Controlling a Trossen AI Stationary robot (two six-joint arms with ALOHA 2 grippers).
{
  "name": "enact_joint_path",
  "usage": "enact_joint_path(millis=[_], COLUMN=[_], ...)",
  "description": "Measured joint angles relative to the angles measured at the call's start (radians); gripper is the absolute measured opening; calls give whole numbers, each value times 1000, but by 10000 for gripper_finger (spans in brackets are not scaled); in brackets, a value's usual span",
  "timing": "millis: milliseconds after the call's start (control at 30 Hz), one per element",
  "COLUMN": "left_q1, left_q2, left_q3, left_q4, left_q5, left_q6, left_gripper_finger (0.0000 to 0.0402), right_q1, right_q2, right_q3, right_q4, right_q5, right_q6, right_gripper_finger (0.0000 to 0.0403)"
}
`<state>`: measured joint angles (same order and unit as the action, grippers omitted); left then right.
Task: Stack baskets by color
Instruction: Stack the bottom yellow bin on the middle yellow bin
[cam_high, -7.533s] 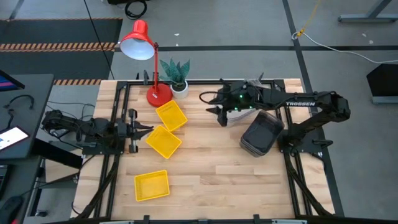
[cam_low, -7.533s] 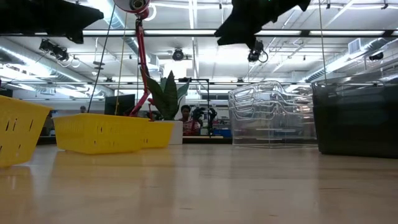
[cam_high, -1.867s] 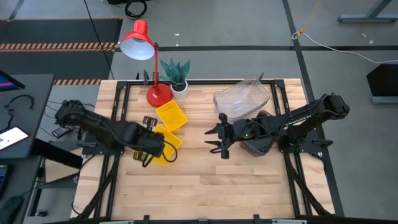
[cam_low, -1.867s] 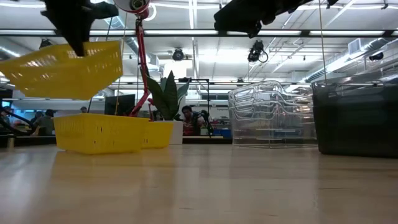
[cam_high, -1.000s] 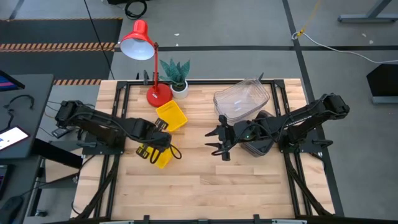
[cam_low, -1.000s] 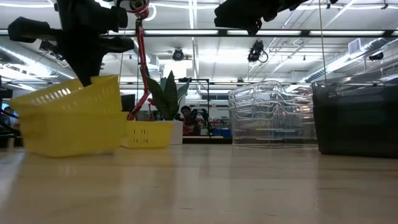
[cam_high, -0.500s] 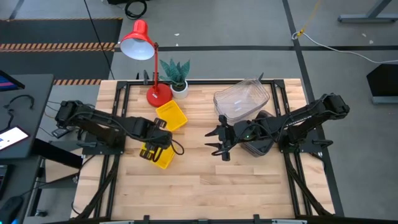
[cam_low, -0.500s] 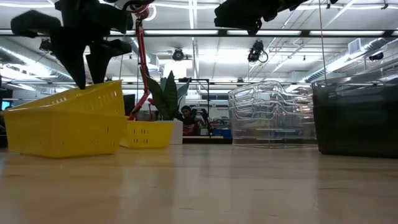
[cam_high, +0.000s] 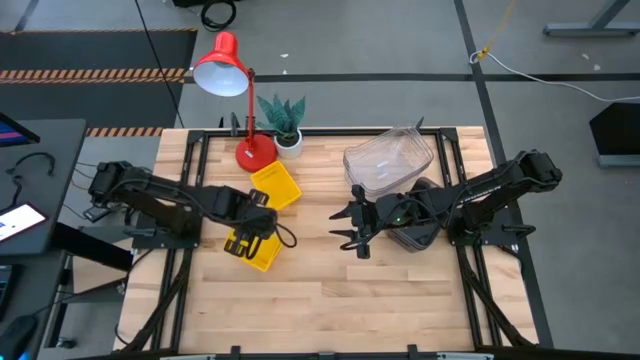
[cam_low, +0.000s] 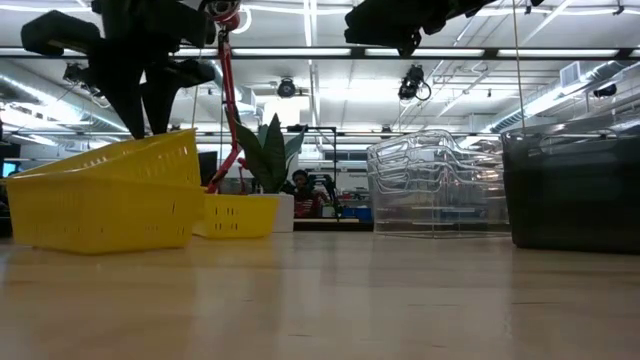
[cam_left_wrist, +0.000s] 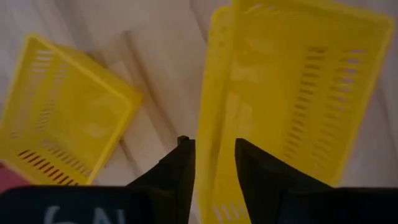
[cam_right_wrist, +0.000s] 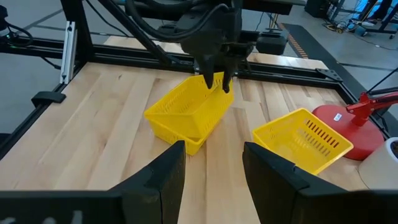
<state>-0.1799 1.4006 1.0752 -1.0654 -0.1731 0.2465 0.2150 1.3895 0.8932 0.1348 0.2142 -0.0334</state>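
On the left side of the wooden table (cam_high: 330, 300), the left gripper (cam_high: 253, 226) hangs over a stack of two yellow baskets (cam_high: 255, 247), one nested a little crooked in the other. Its fingers (cam_left_wrist: 180, 171) stand apart, straddling the rim of the upper basket: in the left wrist view the yellow wall runs up through the gap between the two dark fingers. In the low view the fingers point down at that raised rim and seem to reach it; whether they touch it cannot be told.

Just behind the stack, nearer the back edge, the third yellow basket (cam_high: 275, 187) lies alone, close to the base of the red lamp (cam_high: 222, 66) and the small potted plant (cam_high: 283, 118).

Toward the middle of the table the right gripper (cam_high: 352, 228) hovers above bare wood, its jaws apart and holding nothing. It faces the yellow stack, which sits well ahead of its fingers in the right wrist view.

Farther right, a pile of clear baskets (cam_high: 390, 160) stands at the back. The dark grey baskets (cam_high: 418, 222) sit just in front of it, partly hidden under the right arm.
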Motion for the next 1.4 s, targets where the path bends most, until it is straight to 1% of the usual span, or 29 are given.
enact_joint_path(millis=[100,200,300,433,567,633,667,833,1067,1233,1400], left_q1=[-15,-15,-15,-13,-13,-13,-13,-7,66,119,145], left_q2=[0,0,0,0,0,0,0,0,-1,1,33], left_q3=[-13,-37,-51,-53,-53,-53,-52,-49,16,12,0], left_q4=[7,20,24,26,24,23,24,15,-49,-57,-40], left_q5=[-54,-58,-59,-59,-55,-37,-27,10,148,263,282], left_q6=[-15,-25,-38,-48,-47,-47,-48,-47,-60,-52,-1], left_gripper_finger=[128,139,136,106,52,23,16,16,14,14,14], right_q1=[0,0,0,0,0,0,0,0,0,0,0], right_q2=[0,0,0,0,0,0,0,0,0,0,0], right_q3=[0,0,0,0,0,0,0,0,0,0,0], right_q4=[0,0,0,2,3,3,3,4,7,6,6], right_q5=[0,0,0,0,0,0,0,0,-1,-12,-25], right_q6=[0,-2,-2,-3,-3,-1,1,3,3,3,3], right_gripper_finger=[166,166,166,166,166,166,166,166,166,166,166])
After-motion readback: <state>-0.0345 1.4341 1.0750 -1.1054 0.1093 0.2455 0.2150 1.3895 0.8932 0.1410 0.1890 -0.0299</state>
